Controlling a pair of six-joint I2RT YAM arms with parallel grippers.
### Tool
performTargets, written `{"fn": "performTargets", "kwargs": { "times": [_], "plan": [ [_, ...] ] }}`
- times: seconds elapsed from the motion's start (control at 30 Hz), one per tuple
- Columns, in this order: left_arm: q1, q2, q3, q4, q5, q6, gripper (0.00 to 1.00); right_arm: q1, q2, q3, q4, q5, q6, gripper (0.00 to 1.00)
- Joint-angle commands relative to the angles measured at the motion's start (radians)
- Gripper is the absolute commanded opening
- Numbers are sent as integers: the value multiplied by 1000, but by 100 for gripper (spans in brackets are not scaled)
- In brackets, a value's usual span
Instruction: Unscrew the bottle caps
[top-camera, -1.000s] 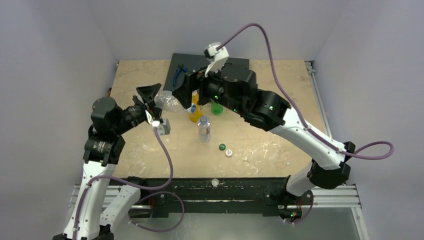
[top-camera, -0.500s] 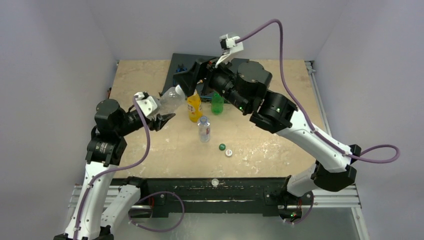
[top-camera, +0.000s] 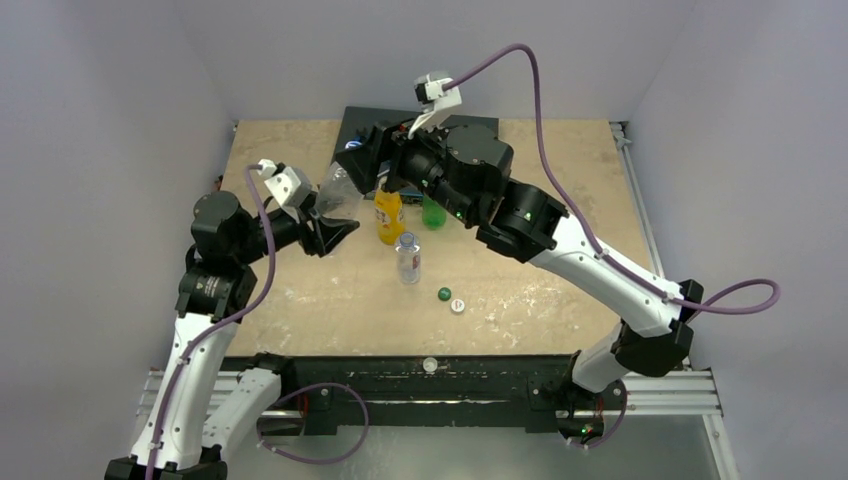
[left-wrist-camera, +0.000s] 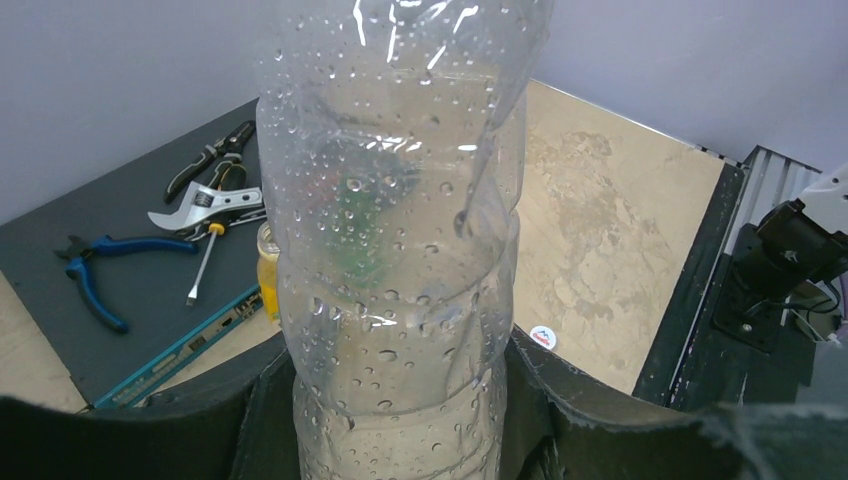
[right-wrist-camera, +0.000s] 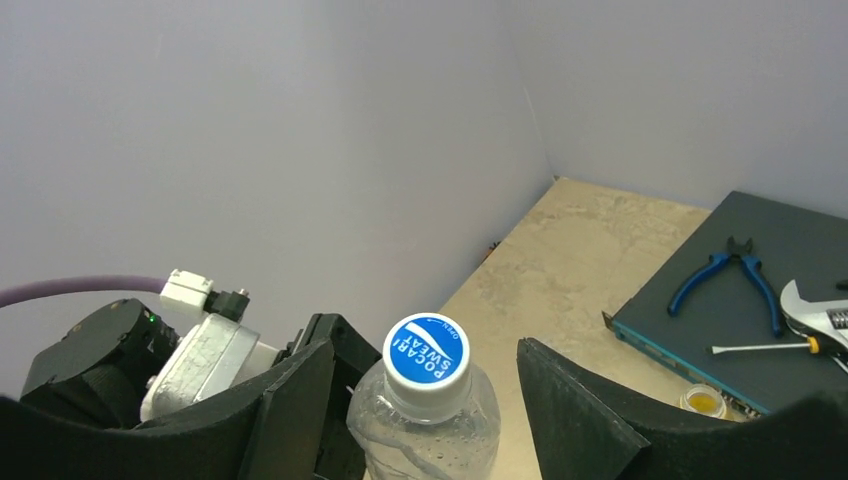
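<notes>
we hold one large clear plastic bottle (left-wrist-camera: 395, 230) clenched in the left tool (left-wrist-camera: 395, 430) above the table (top-camera: 560, 200), bracing it so the released right tool (right-wrist-camera: 420, 372), jaws flanking its blue round cap (right-wrist-camera: 427, 350), can twist.

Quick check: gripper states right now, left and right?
Left gripper: shut on the large clear bottle.
Right gripper: open, jaws on either side of the blue cap, not touching it.

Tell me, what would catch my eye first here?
A big clear bottle, beaded with droplets, is gripped by the left claw over the table's left side. The right claw hangs open either side of its blue cap, not touching. Mid-table, a green cap and a white cap lie loose.
</notes>
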Motion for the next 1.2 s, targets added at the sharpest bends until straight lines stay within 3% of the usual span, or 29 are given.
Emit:
{"fn": "performTargets", "kwargs": {
  "times": [0.0, 0.17, 0.33, 0.47, 0.53, 0.6, 0.67, 0.97, 1.17],
  "plan": [
    [-1, -19, -2, 61, 27, -37, 45, 2, 18, 45, 41, -20, 14, 70],
    [-1, -30, -6, 67, 31, -13, 45, 2, 47, 83, 6, -6, 8, 65],
    [-1, -45, -22, 60, 37, 11, 44, 1, 49, 89, 21, -5, 5, 54],
    [-1, -53, -34, 60, 34, 49, 47, 1, 54, 89, 37, -31, 10, 37],
    [-1, -51, -31, 57, 33, 44, 61, 1, 57, 82, 39, -43, 12, 23],
    [-1, -45, -21, 58, 36, 26, 93, 2, 53, 59, 43, -52, 12, 14],
    [-1, -39, -10, 74, 32, -20, 100, 1, 46, 30, 51, -40, -5, 14],
    [-1, -10, 12, 177, 68, -95, 99, 4, 40, -27, 57, -48, -45, 19],
    [-1, 14, 15, 168, 85, -83, 84, 8, 48, -22, 64, -54, -49, 19]
  ]
}}
